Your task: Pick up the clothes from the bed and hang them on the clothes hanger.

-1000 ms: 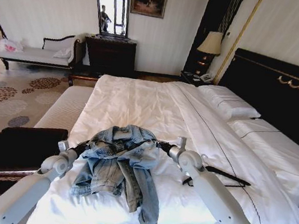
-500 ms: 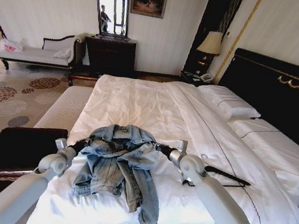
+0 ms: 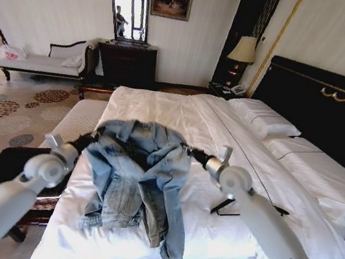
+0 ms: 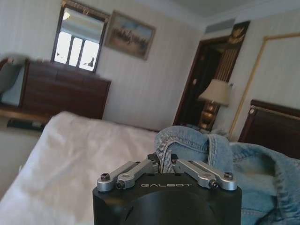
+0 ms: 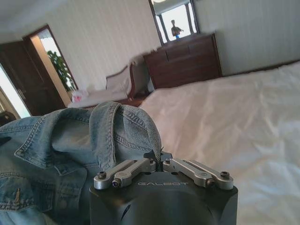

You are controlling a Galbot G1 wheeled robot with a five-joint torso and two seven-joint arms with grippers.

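Note:
The clothes, a light blue denim jacket [image 3: 138, 180], hang spread between my two grippers above the white bed [image 3: 163, 108]; the hem and one sleeve still rest on the duvet near the foot. My left gripper [image 3: 94, 135] is shut on one shoulder fold [image 4: 187, 140]. My right gripper [image 3: 189, 150] is shut on the other shoulder fold [image 5: 117, 126]. The left gripper [image 4: 161, 164] and the right gripper [image 5: 157, 161] each pinch denim between their fingers. The thin black clothes hanger [image 3: 229, 207] lies flat on the duvet, partly hidden behind my right arm.
A dark bench [image 3: 2, 168] stands at the bed's left foot corner. The black headboard [image 3: 333, 109] and pillows [image 3: 263, 117] are at the right. A dresser [image 3: 127, 63], a daybed [image 3: 45, 63] and a lamp [image 3: 243, 49] line the far wall; patterned carpet lies to the left.
Both grippers have risen with the jacket. It went from a crumpled heap on the duvet to hanging stretched between them.

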